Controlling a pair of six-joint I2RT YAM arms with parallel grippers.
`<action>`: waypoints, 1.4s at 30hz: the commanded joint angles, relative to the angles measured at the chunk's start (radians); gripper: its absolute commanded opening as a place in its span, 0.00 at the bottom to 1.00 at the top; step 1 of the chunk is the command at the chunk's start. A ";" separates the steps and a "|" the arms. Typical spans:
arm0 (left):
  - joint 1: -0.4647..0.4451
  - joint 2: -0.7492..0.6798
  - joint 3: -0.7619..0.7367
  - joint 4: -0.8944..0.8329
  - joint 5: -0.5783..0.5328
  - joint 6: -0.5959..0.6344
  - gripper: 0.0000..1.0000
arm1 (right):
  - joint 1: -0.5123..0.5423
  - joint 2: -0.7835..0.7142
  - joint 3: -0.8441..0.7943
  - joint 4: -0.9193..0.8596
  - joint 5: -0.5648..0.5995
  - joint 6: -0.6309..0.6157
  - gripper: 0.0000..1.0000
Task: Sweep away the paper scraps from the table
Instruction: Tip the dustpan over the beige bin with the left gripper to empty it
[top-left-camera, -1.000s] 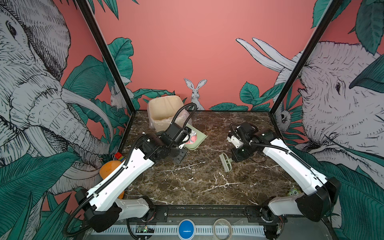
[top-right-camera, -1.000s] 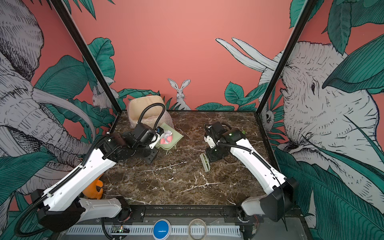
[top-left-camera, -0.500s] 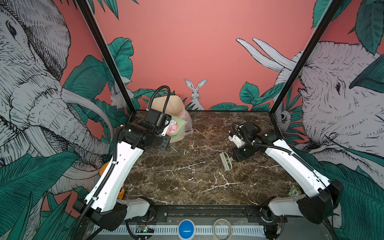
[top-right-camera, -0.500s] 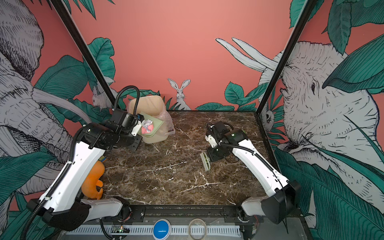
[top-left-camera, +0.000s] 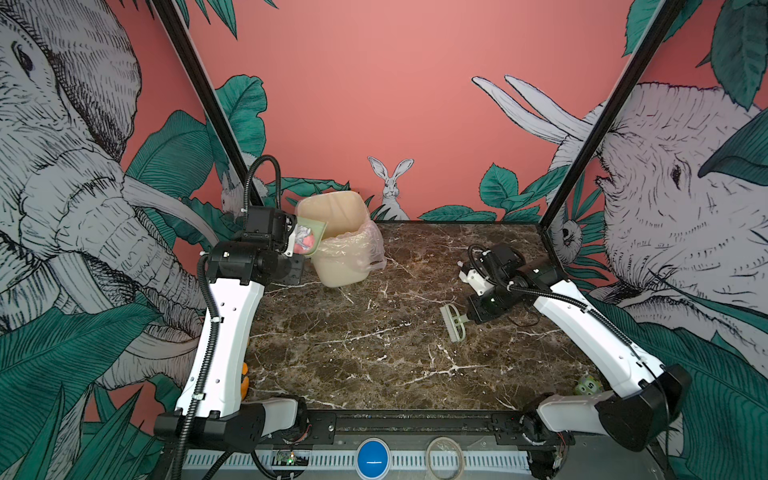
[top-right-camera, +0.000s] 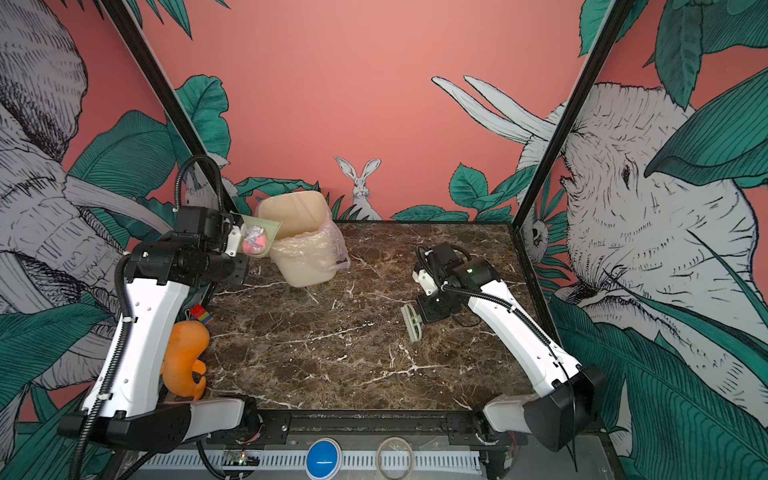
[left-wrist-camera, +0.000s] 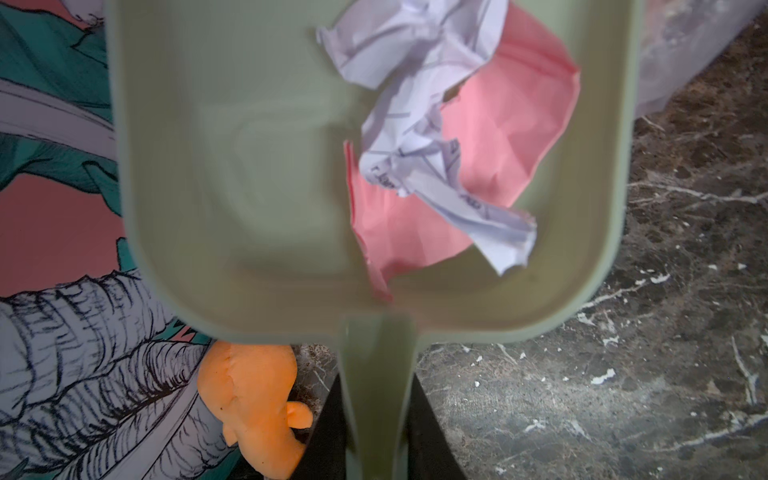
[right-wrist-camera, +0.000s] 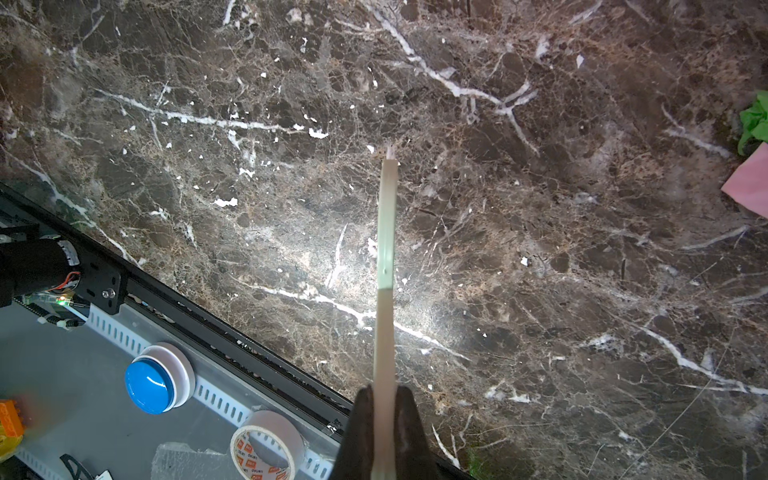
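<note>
Step (est.): emptying the loaded pan into the bin; more sweeping is left after that.
L end effector: left gripper (left-wrist-camera: 376, 415) clamped on the handle of a pale green plastic dustpan (left-wrist-camera: 249, 166); the handle runs straight out betw. the two dark fingers.
Load: crumpled pink and white paper scraps (left-wrist-camera: 511, 137) lie in the pan, just ahead of the gripper past the handle root, bunched toward one side wall, off the table.
Key relation: cream plastic bin (top-left-camera: 345, 270) w/ clear plastic bin liner (top-left-camera: 368, 249) stands just beyond the pan, on the side facing the other arm. In both top views the pan overlaps the bin's near rim; can't tell if the lip is past it.
Pan axis: handle to lip, pointing away from the gripper.
Nearer arm: L by far; R well apart from the bin.
L arm pose: upper link near upright, elbow high, forearm folded toward the bin, wrist raised clear of the dark brown marble-pattern table (top-left-camera: 374, 361).
R end effector: right gripper (right-wrist-camera: 384, 432) shut tight on a pale green plastic brush (right-wrist-camera: 386, 249), seen edge-on, sticking out ahead of the fingers; head low at the table, contact unclear.
Leftover: bright green scrap (right-wrist-camera: 754, 120) and pink scrap (right-wrist-camera: 748, 187) on the table, ahead and off to one side of the right gripper; seen in R wrist view only.
Next (est.): roll L wrist so the lip drops over the bin mouth.
Risk (est.): scraps spill outside the rim or snag the liner.
</note>
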 joint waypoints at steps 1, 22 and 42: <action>0.040 0.037 0.061 0.034 0.020 0.048 0.17 | -0.009 -0.024 -0.001 -0.021 -0.011 -0.013 0.00; -0.001 0.338 0.372 -0.026 -0.173 0.177 0.20 | -0.016 -0.015 -0.001 -0.030 -0.018 -0.016 0.00; -0.190 0.464 0.358 0.041 -0.621 0.343 0.15 | -0.017 -0.035 -0.016 -0.031 -0.013 -0.015 0.00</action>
